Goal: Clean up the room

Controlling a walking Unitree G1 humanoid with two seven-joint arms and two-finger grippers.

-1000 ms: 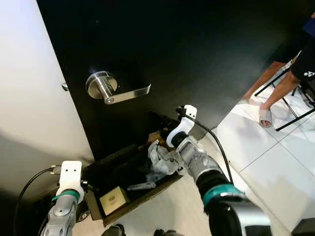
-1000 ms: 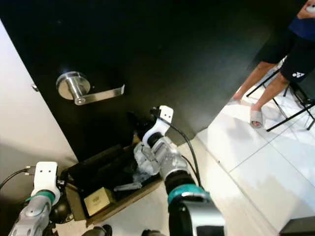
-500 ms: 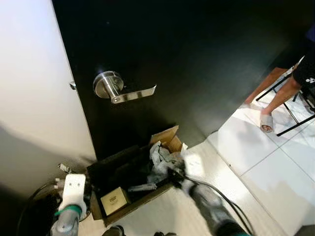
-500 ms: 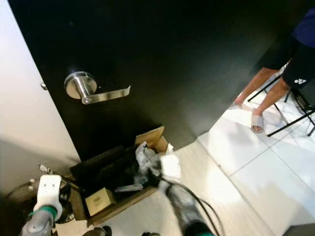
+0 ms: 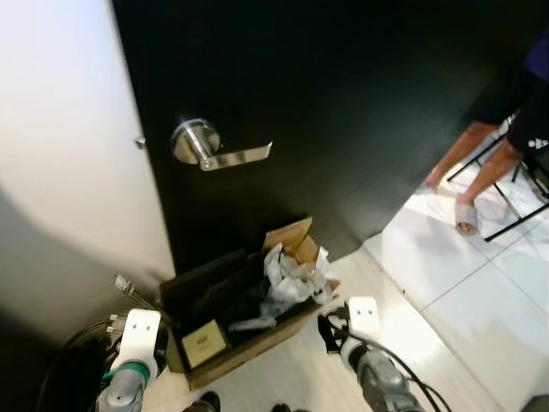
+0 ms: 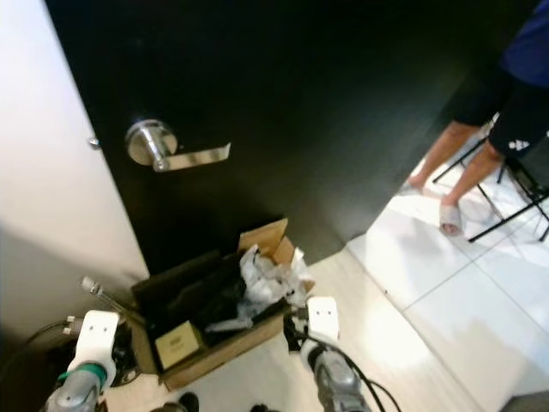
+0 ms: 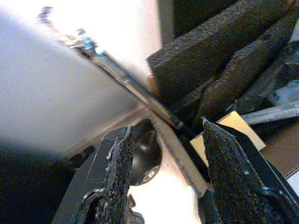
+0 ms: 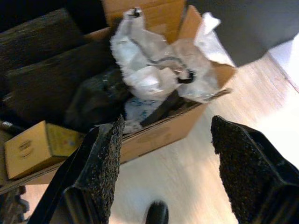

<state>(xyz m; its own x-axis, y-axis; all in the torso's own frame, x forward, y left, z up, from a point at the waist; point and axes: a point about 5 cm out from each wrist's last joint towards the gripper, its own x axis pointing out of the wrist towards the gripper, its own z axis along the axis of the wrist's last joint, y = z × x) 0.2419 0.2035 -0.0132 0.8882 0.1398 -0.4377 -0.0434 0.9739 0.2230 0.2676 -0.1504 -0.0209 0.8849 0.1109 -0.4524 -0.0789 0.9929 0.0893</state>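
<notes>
Nearest you, your right tool (image 8: 161,182) is hanging low over the pale wood-look floor (image 5: 292,378), just beside the front edge of the open brown cardboard box (image 8: 173,128). Its two black fingers (image 8: 100,163) are standing wide apart and gripping nothing. Your left tool (image 7: 163,177) is sitting at the box's left end, down by the wall; its fingers (image 7: 117,172) are likewise spread wide with nothing between them, and a thin silver metal rod (image 7: 117,74) is running slantwise past them, leaning against the white wall (image 5: 60,154).

The cardboard box is resting on the floor at the foot of the black door (image 5: 343,103), and it is holding the room's rubbish. A wad of crumpled white paper and plastic wrapping (image 8: 159,70) is piling up toward its right end, under the raised brown flap (image 5: 290,238). Dark grey foam slabs (image 7: 219,60) are filling the left and back part. A small tan carton with a printed label (image 5: 204,342) is lying at the front left corner, and a grey tube-like item (image 5: 249,324) is lying just beside it.

Above the box, a brushed silver lever handle (image 5: 210,148) is sticking out from the black door.

Farther off to your right, a person's bare legs (image 5: 480,163) are showing on the white floor tiles (image 5: 455,283), one foot in a pale slipper (image 5: 466,219), next to black chair legs (image 5: 523,202).
</notes>
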